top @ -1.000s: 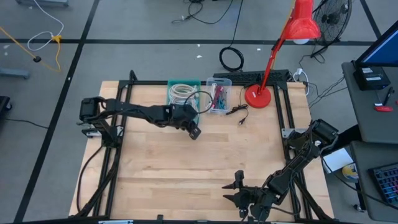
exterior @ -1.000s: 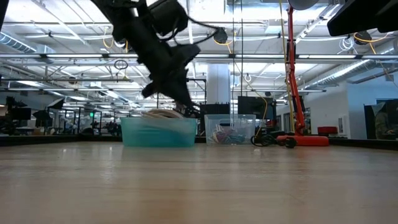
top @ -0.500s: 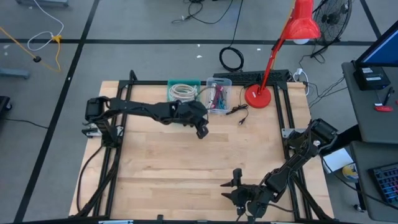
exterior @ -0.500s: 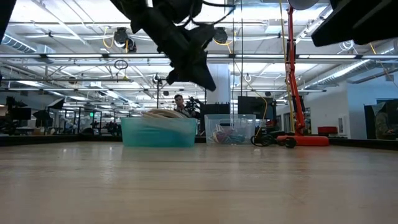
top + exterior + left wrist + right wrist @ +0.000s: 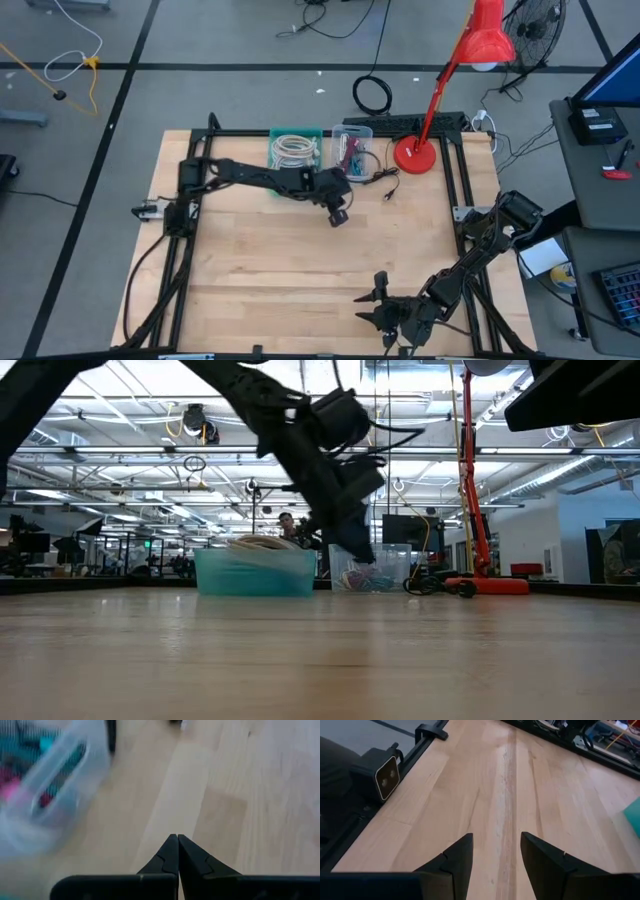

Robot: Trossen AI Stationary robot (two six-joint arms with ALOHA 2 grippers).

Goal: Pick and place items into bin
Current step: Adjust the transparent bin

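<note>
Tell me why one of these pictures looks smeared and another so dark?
Left wrist view: the clear bin is streaked with motion blur, while the shut left tool stays crisp. Low view: bright ceiling lights behind leave the left arm a black silhouette.

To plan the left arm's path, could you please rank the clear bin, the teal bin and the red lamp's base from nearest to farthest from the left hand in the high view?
Measured from the left hand:
1. Clear bin, just beyond it.
2. Teal bin, farther toward the left arm's side.
3. Red lamp's base, toward the right arm's side.
</note>
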